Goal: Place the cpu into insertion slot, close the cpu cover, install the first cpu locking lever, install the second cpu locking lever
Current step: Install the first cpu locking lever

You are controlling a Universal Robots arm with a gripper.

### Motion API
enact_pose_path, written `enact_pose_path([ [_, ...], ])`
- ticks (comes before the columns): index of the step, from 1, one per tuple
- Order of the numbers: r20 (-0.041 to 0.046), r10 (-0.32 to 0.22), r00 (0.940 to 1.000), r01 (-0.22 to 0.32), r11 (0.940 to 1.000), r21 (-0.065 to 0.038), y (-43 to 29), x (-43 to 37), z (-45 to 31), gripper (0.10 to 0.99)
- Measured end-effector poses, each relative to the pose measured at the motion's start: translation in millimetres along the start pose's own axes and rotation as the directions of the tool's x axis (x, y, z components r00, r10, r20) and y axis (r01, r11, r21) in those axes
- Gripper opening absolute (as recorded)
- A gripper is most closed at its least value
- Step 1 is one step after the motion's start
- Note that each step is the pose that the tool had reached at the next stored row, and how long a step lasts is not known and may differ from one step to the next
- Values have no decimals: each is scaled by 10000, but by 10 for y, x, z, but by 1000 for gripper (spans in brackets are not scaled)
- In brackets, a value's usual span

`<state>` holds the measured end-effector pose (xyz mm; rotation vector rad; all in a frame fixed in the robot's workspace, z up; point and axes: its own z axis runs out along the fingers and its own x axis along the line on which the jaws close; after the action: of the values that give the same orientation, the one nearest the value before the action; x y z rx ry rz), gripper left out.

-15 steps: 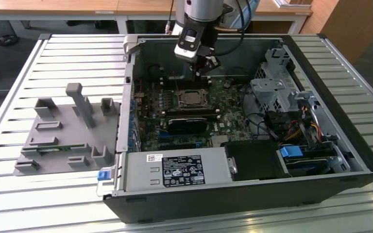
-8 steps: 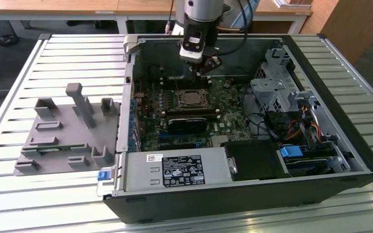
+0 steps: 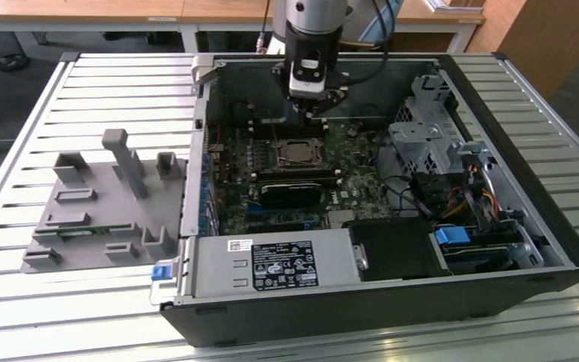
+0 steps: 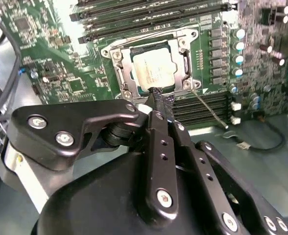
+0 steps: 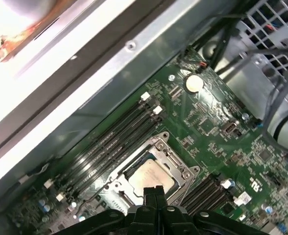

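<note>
Broadly, a slatted metal bench (image 3: 531, 83) carries an open black computer case (image 3: 370, 309), with a grey moulded fixture (image 3: 88, 219) lying just beside it on the exterior view's left. Inside the case sits a green motherboard (image 3: 234, 215), and the arm reaches down over its far part. The end effector (image 3: 315, 111) has its two black fingers pressed together, with nothing seen between them. In both wrist views its tip (image 4: 158, 97) (image 5: 154, 191) sits right at one edge of the insertion slot (image 4: 151, 38), though whether it touches is unclear. The cpu cover (image 4: 185, 61) lies down over that slot as a silvery frame. The cpu (image 4: 154, 68) rests in the slot, its dull metal face showing through the cover's hollow middle. A thin silvery lever (image 4: 211, 111) slants away from one corner of the slot, near the fingertips.
</note>
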<state>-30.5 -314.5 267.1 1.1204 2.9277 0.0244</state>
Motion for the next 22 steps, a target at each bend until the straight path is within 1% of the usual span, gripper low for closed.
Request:
enact_pose_path([
  [4,-14,-617,9981,617,9981,-7,0,0,0,106],
  [7,-21,-1154,9933,1154,9933,-10,0,0,1,106],
  [9,-25,-1510,9885,1510,9885,-12,0,0,1,106],
  [12,-20,-2007,9796,2007,9796,-23,0,0,2,106],
  [16,35,-2529,9675,2530,9675,-69,0,0,2,106],
  [18,45,-2853,9584,2853,9584,-81,0,0,3,106],
  [20,45,-3205,9472,3205,9472,-84,0,0,2,106],
  [21,42,-3684,9297,3684,9296,-90,0,0,3,106],
  [22,39,-3851,9229,3851,9228,-92,0,0,3,106],
])
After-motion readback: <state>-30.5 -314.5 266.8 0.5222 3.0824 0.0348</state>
